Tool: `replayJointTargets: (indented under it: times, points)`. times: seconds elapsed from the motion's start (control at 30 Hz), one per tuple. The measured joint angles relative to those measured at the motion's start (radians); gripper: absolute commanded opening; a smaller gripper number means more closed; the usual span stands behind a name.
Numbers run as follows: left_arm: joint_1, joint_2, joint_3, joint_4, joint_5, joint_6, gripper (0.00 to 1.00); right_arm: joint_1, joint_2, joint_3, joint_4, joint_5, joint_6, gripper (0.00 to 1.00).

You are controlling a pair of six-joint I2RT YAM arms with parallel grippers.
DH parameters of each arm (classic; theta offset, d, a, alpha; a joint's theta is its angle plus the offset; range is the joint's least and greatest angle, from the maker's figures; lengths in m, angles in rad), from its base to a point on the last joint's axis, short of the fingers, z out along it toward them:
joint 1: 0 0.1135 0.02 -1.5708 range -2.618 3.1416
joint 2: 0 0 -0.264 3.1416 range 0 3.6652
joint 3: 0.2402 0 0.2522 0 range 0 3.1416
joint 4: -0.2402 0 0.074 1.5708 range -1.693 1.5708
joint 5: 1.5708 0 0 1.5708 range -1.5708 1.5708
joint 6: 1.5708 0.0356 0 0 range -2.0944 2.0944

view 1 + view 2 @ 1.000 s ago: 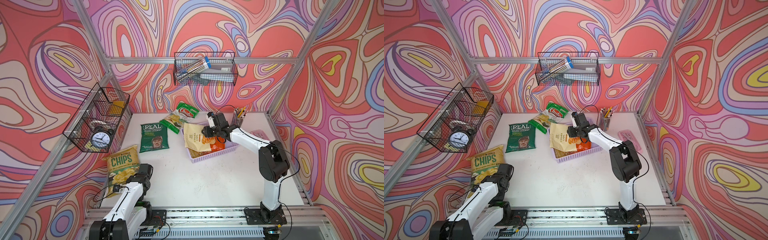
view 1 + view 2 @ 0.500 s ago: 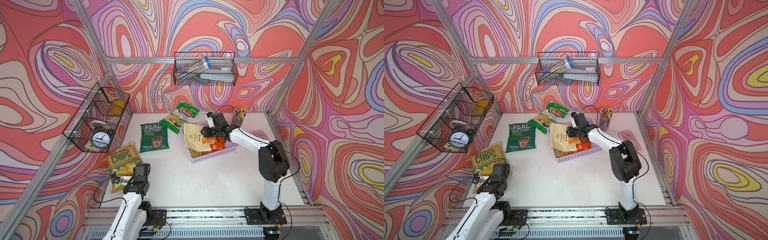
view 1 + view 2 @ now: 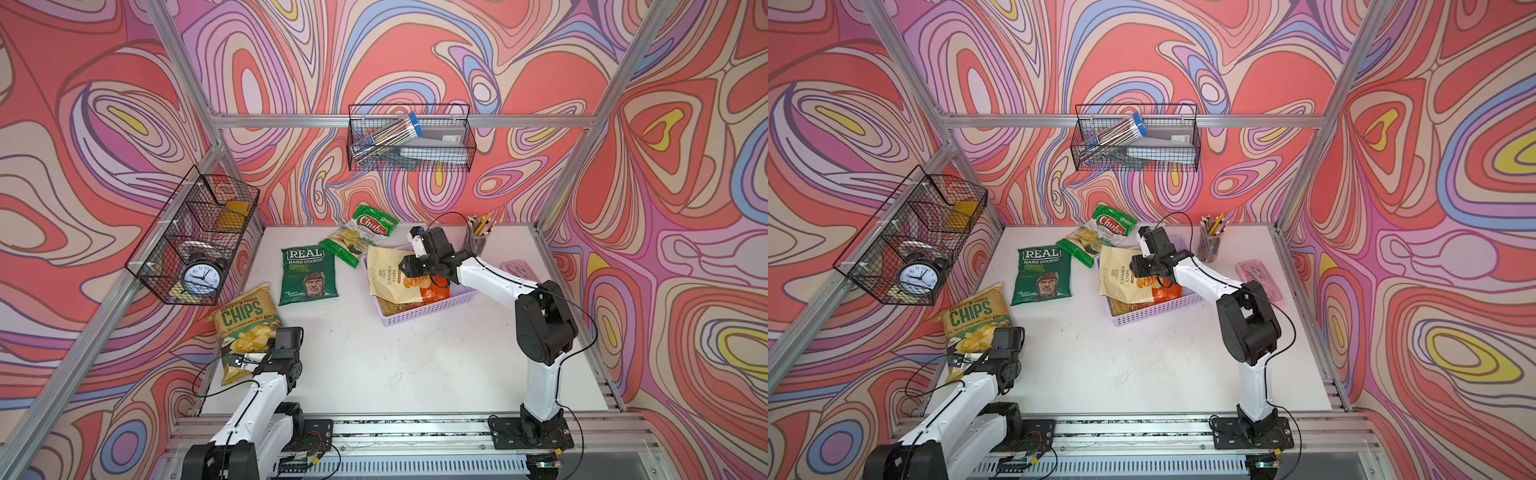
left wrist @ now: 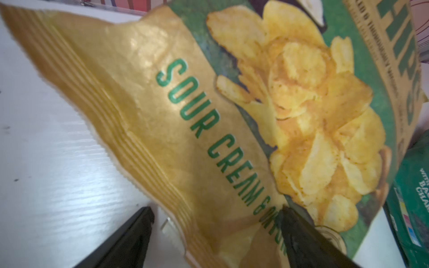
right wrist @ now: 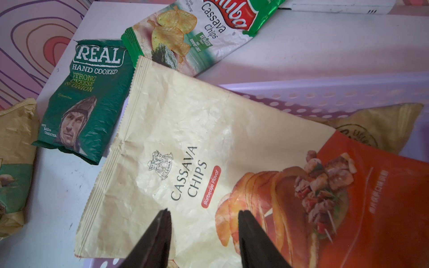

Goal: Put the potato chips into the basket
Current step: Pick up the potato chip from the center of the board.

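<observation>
Our left pincer wide over the CHIPS bag at eight o'clock, right pincer half-spread above the Cassava Chips bag.

I have the basket on the table, right of centre and toward the far side. The Cassava bag lies half in it, on another bag, with its left end out over the left rim. Left of the basket lies the REAL bag. Behind that, at the far edge, is the Chuba bag, just beside the Cassava bag. The CHIPS bag lies near left. A pencil cup stands behind the basket, and a case lies to its right. My right gripper is over the Cassava bag, and my left gripper is at the CHIPS bag's near end.
</observation>
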Motion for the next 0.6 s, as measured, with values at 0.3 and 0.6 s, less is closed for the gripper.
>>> replayJointTargets:
  times: [0.3, 0.6]
  points:
    - [0.014, 0.13, 0.0, 0.248, 0.004, 0.004, 0.68, 0.0, 0.0, 0.0, 0.0, 0.0, 0.0, 0.48]
    - [0.016, 0.132, -0.017, 0.336, 0.006, 0.0, 0.18, 0.0, 0.0, 0.0, 0.0, -0.001, 0.0, 0.48]
